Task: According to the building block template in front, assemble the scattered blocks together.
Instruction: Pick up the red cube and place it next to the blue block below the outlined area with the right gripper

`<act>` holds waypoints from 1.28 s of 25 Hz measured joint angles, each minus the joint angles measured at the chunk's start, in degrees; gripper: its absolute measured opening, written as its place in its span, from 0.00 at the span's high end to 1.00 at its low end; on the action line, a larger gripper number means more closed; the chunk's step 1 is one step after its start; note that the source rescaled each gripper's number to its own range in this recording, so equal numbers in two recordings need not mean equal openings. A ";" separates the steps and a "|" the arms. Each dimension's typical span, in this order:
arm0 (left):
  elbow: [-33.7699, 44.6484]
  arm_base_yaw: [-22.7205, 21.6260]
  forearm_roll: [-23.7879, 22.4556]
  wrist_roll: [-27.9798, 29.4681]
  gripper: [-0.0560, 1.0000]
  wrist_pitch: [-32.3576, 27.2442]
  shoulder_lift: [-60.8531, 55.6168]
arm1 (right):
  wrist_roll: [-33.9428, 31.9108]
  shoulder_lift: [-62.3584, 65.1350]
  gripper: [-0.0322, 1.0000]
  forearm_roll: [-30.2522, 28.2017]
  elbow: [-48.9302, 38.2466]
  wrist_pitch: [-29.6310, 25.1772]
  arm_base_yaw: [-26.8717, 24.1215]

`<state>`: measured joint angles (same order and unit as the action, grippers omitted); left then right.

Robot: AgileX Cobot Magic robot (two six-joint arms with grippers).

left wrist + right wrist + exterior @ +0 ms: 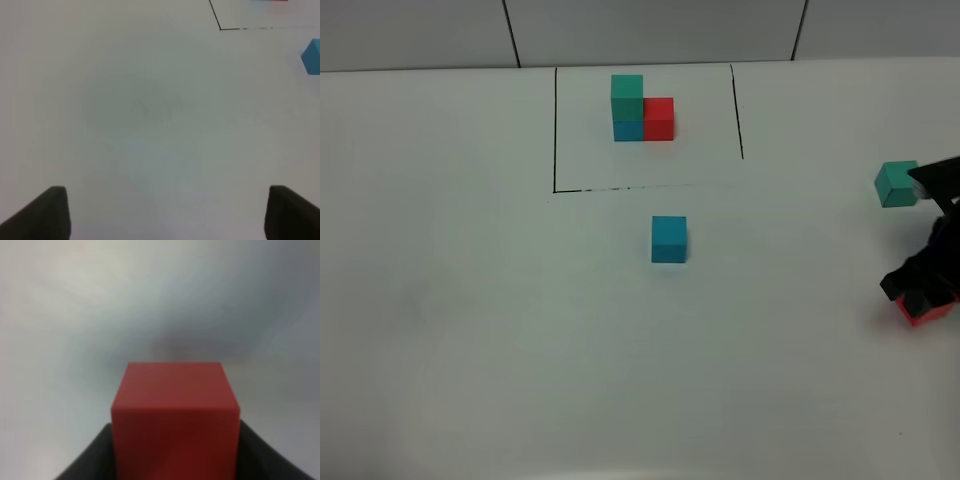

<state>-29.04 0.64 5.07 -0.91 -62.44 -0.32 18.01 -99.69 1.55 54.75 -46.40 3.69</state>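
The building block template (642, 108) stands inside a thin black-line rectangle (555, 130) at the back: teal-green on blue, red beside. The loose blue cube (669, 240) sits in front of the rectangle and shows at the edge of the left wrist view (312, 57). The loose teal-green cube (896, 184) lies at the far right. My right gripper (920, 292) is shut on the loose red cube (926, 313); the cube fills the gap between the jaws in the right wrist view (175, 415). I cannot tell whether it is off the table. My left gripper (165, 215) is open and empty over bare table.
The white table (470, 320) runs to a grey wall at the back. The right arm's black body (940, 185) partly overlaps the teal-green cube's side. A corner of the rectangle shows in the left wrist view (220, 29).
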 joint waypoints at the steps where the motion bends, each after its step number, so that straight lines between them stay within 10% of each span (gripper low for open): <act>1: 0.00 0.00 0.00 0.00 0.22 0.00 0.10 | 3.49 0.00 0.96 -1.05 2.22 -2.10 2.18; 14: 0.00 0.00 0.00 0.00 0.22 0.00 0.10 | 36.41 -14.42 0.96 -9.02 31.29 -17.40 22.38; 32: 0.00 0.00 0.00 0.00 0.22 0.00 0.10 | 38.97 -24.37 0.96 -2.54 38.97 -12.51 24.16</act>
<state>-29.04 0.64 5.07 -0.91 -62.44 -0.22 56.98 -124.06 -0.99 93.72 -58.91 27.85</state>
